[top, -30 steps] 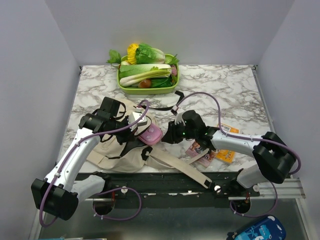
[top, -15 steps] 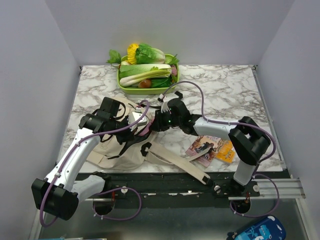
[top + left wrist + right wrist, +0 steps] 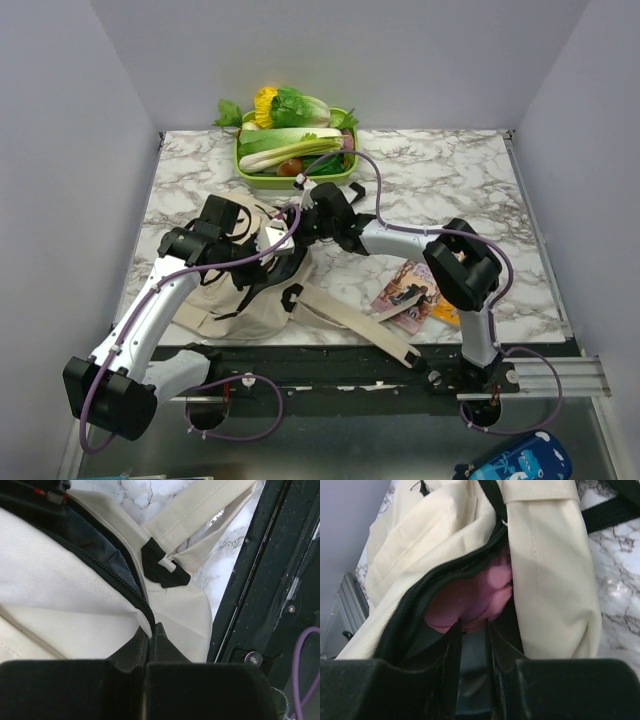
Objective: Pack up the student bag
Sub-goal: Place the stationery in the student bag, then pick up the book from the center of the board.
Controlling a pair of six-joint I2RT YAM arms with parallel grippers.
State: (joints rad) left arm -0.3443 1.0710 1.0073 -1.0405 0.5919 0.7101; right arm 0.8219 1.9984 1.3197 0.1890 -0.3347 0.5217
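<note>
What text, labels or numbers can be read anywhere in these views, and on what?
None can be read.
Illustrated booklet beside the student bag: cover print too small.
Orange packet beside it: print blurred.
Blue object below the table: pattern only, nothing legible.

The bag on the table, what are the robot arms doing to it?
They are packing it. The left tool is pinched shut on the zipper edge of the beige student bag, holding its mouth open. The right tool grips a pink pencil case that sits partly inside that opening. Some booklets lie on the table to the right, not yet packed. A green tray of vegetables stands at the back.
</note>
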